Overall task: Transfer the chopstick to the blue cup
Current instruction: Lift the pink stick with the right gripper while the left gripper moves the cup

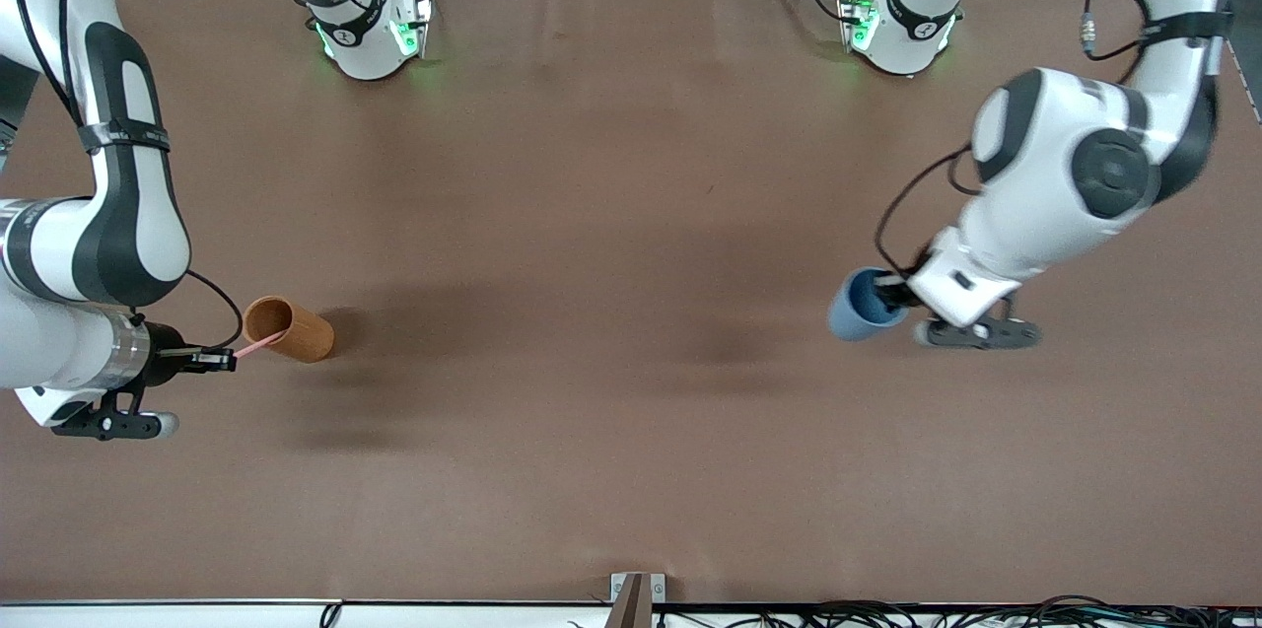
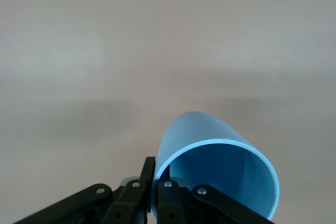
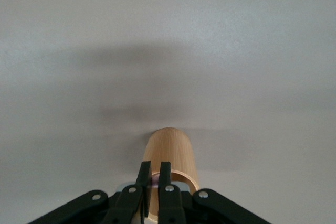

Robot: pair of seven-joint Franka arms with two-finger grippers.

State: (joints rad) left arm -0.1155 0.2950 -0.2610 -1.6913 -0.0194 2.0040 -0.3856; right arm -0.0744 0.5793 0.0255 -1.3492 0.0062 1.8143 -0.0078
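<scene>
The blue cup (image 1: 861,313) is toward the left arm's end of the table. My left gripper (image 1: 892,293) is shut on its rim, one finger inside and one outside, as the left wrist view shows on the cup (image 2: 220,166) and the gripper (image 2: 156,174). The cup hangs clear of the table. My right gripper (image 1: 229,359) is shut on the upper end of the pink chopstick (image 1: 258,343). The chopstick's other end is inside the orange-brown cup (image 1: 291,327). In the right wrist view a bit of pink (image 3: 155,182) shows between the gripper's (image 3: 156,174) fingers, over that cup's mouth (image 3: 170,156).
The brown table (image 1: 592,214) holds only the orange-brown cup, toward one end. Both arm bases stand along the edge farthest from the front camera. A small bracket (image 1: 637,598) sits at the nearest edge.
</scene>
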